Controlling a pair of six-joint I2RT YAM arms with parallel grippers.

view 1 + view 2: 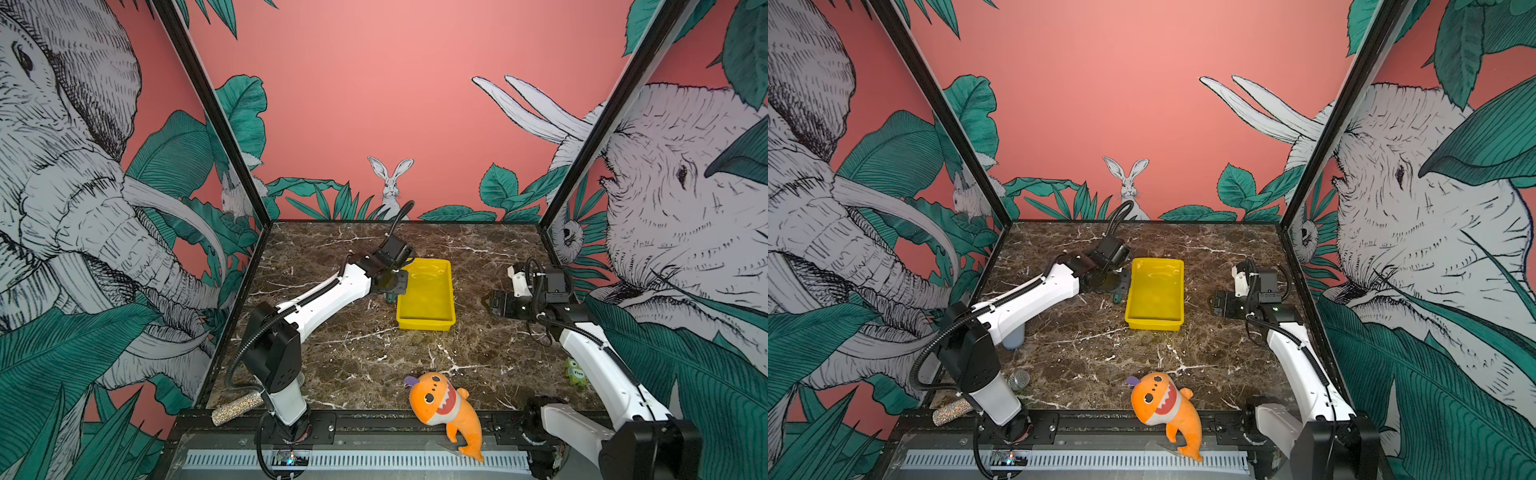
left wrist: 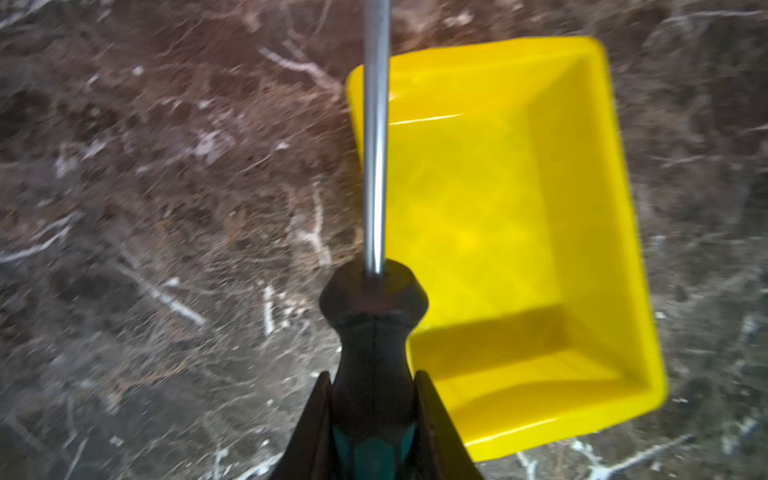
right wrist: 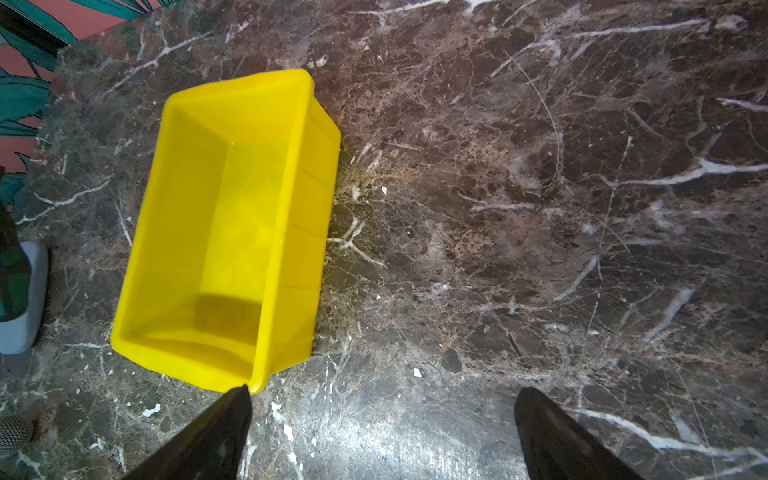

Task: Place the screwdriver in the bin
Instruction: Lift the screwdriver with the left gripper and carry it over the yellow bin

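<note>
My left gripper [image 2: 372,374] is shut on the screwdriver [image 2: 374,328], its fingers pressing both sides of the dark green-and-black handle. The thin metal shaft [image 2: 376,145] points away from the wrist camera and crosses a corner of the yellow bin [image 2: 498,208]. In both top views the left gripper [image 1: 392,289] [image 1: 1115,286] hangs at the bin's [image 1: 426,295] [image 1: 1154,295] left wall. Only a teal bit of the screwdriver [image 1: 390,297] shows under it. The bin holds nothing. My right gripper [image 1: 486,305] [image 3: 382,390] stands open to the bin's [image 3: 216,228] right, holding nothing.
An orange plush shark [image 1: 444,409] lies over the table's front edge. At the front left lie a glittery microphone with a mesh head [image 1: 1019,379] and a pale blue block [image 1: 1014,338]. A small green card [image 1: 577,372] lies by the right arm.
</note>
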